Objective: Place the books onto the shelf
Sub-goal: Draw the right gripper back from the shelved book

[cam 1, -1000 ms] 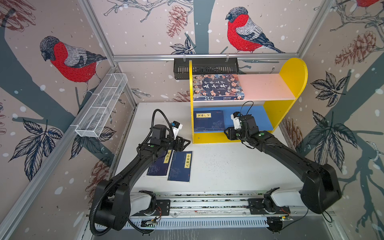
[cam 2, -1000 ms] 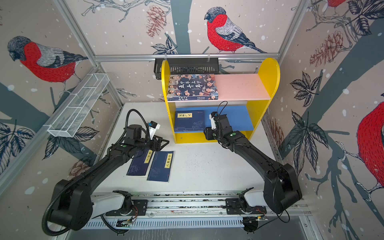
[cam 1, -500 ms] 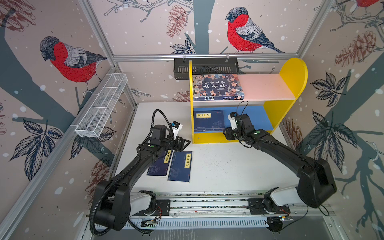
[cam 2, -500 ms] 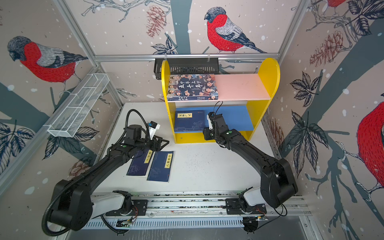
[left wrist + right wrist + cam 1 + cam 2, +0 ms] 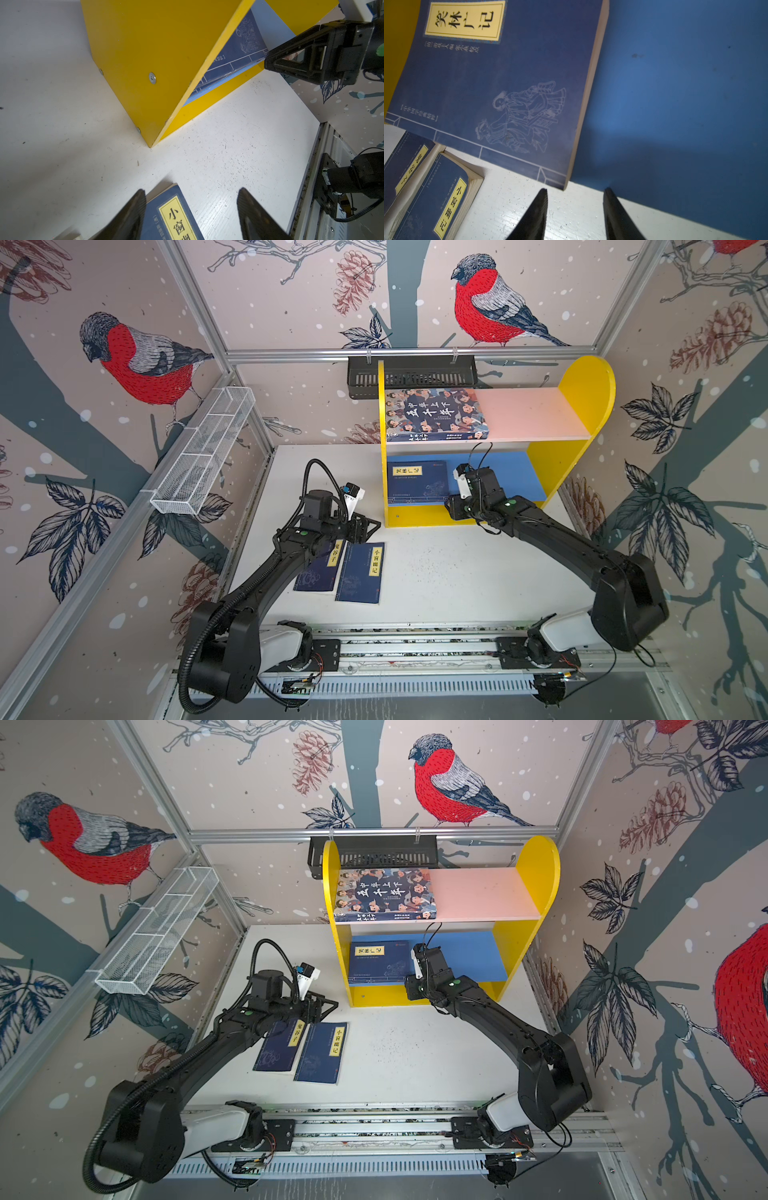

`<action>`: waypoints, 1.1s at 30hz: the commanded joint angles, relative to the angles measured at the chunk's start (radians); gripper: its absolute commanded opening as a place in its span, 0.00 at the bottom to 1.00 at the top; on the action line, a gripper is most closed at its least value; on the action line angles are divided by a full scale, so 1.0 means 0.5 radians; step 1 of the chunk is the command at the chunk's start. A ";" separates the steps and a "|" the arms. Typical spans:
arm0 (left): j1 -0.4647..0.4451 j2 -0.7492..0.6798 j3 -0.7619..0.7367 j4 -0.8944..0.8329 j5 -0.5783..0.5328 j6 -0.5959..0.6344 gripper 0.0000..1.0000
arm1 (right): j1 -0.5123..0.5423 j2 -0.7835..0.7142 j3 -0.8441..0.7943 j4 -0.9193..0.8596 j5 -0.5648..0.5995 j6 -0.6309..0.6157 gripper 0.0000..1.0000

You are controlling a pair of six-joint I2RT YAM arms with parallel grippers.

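On blue board, navy book beside right pincer, seemingly untouched

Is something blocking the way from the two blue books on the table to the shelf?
The table between the books and the shelf is bare. But the right gripper hangs at the blue board's front edge, beside the navy book already lying there. The pink board's right half is free.

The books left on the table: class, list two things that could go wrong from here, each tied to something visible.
1. The shelved navy book overhangs the blue board's front edge; the open right gripper beside its corner might knock it off.
2. The table book lies flat beside its neighbour; the open left gripper above it may shove it instead of gripping.
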 commanded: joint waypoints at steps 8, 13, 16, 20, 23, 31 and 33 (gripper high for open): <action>0.000 -0.021 -0.012 0.054 0.029 0.014 0.70 | 0.001 0.024 0.025 0.024 0.069 -0.008 0.46; -0.002 -0.024 -0.018 0.060 0.032 0.010 0.70 | 0.001 0.026 0.025 0.044 0.080 0.003 0.46; -0.001 -0.024 -0.018 0.062 0.032 0.007 0.70 | 0.005 0.027 0.025 0.054 0.087 0.005 0.45; 0.000 -0.024 -0.023 0.059 0.035 0.007 0.70 | 0.005 0.023 0.031 0.052 0.088 0.016 0.46; 0.001 -0.024 -0.021 0.058 0.040 0.007 0.70 | 0.014 0.012 0.019 0.028 0.089 0.019 0.46; -0.003 -0.024 -0.021 0.053 0.051 0.001 0.70 | 0.023 -0.189 -0.128 0.063 0.040 0.096 0.46; -0.001 -0.021 -0.021 0.054 0.051 0.004 0.70 | 0.023 -0.242 -0.175 0.072 0.012 0.124 0.45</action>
